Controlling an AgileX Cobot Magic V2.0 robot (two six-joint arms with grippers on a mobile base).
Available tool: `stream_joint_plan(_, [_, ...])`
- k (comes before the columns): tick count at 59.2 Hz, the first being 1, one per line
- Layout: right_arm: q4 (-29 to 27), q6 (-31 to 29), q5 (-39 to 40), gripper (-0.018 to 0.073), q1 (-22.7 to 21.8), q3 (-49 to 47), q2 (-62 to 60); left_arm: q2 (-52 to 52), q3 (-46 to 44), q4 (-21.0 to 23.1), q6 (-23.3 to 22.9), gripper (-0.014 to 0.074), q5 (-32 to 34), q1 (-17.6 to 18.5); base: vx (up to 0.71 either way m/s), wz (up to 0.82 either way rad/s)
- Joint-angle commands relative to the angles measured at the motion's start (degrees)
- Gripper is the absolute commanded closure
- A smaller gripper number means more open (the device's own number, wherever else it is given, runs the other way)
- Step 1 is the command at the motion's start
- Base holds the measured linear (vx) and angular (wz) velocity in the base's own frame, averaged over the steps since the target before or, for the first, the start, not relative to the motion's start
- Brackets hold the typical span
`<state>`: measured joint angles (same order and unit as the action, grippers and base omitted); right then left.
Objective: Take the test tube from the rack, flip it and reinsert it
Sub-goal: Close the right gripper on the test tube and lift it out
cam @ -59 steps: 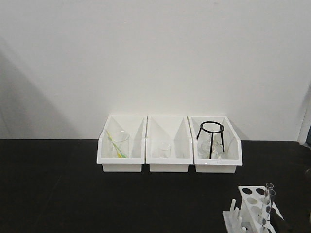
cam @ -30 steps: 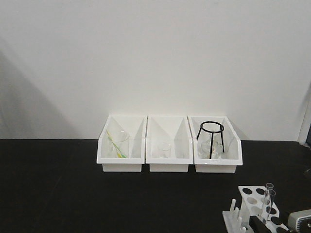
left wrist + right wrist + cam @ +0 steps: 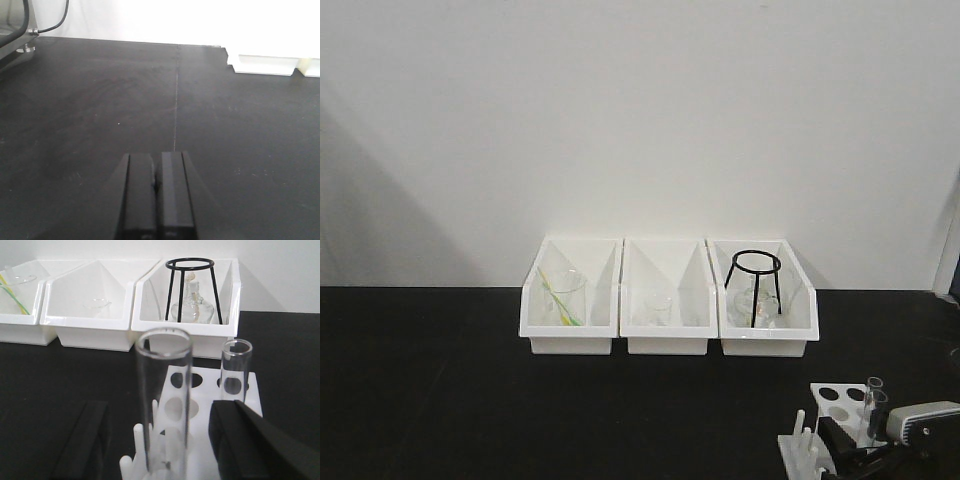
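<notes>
Far to the left, over the black table (image 3: 420, 400), the left gripper (image 3: 157, 159) points across the tabletop with its two dark fingers clenched flat against each other. A black cable (image 3: 60, 17) loops down by the table's back edge in the left wrist view.

Along the white wall stand three white open-front bins, side by side. The left bin (image 3: 570, 343) holds a clear beaker (image 3: 570, 295) with a yellow-green rod (image 3: 558, 297) leaning inside it. The middle bin (image 3: 665, 345) holds a smaller beaker (image 3: 657, 308). The right bin (image 3: 768, 345) holds a black wire tripod (image 3: 756, 285) standing over a small glass flask (image 3: 190, 305) (its exact kind is hard to make out).

Nearer the robot, toward the right edge of the table, sits the rack (image 3: 207, 394), white, with round holes in its top plate and upright pegs (image 3: 138, 450) on its left side. Two glass tubes stand upright in it. The test tube (image 3: 164, 390) is the nearer one, open rim up. Its foot runs out of the right wrist view, so I cannot tell which hole it sits in. The second tube (image 3: 235, 371) stands behind it and to its right.

The right gripper (image 3: 160, 410) is spread wide. Its black fingers (image 3: 240, 435) flank the test tube, one on each side, and both are apart from the glass.
</notes>
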<state>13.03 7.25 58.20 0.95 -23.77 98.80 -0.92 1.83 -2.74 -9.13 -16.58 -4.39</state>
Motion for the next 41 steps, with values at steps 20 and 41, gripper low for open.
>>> stream_joint_plan(20, [0.3,-0.4,5.3,0.0305,-0.3,-2.6,-0.7,-0.6,0.0,0.3,0.0,0.0603,5.0,0.4,0.00,0.00])
stream_joint_plan(41, [2.7,-0.1,1.8,0.0456,-0.3,-2.6,-6.2,-0.6,0.0,0.3,0.0,0.0603,5.0,0.4,0.00,0.00])
